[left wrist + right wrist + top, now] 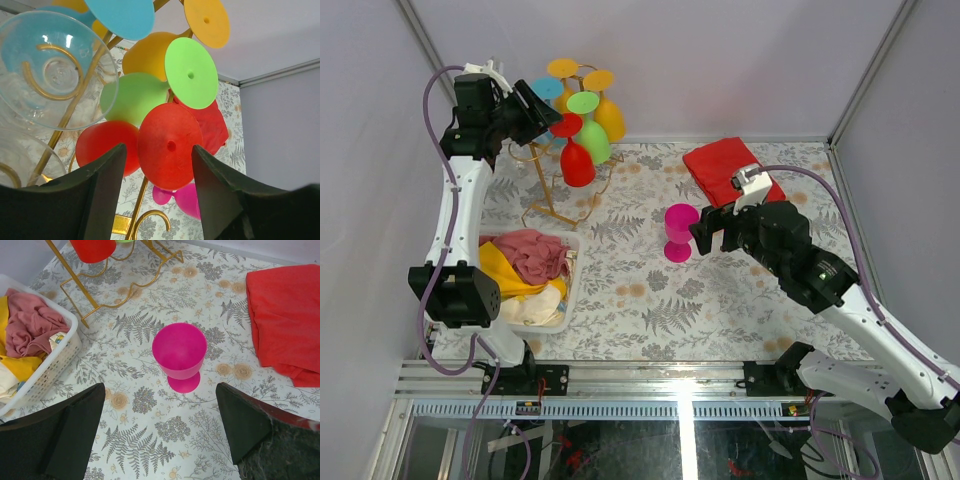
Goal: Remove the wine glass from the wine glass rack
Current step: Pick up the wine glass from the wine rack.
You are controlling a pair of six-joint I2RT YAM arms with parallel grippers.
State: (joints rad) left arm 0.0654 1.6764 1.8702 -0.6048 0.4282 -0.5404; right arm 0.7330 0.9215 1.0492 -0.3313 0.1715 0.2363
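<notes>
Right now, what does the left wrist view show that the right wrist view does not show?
Only the left wrist view: a clear glass, a yellow glass, a blue foot and a green foot. Only the right wrist view: the white basket of cloths. Both: the gold rack, the red glass, the pink glass, the flowered tablecloth and, it seems, the red cloth.

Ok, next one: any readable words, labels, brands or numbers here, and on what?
None can be read in any view.
Coloured marks on a pale cloth in the white basket: too small to tell whether they are text.
Wine glass rack and red cloth: no lettering shows.
</notes>
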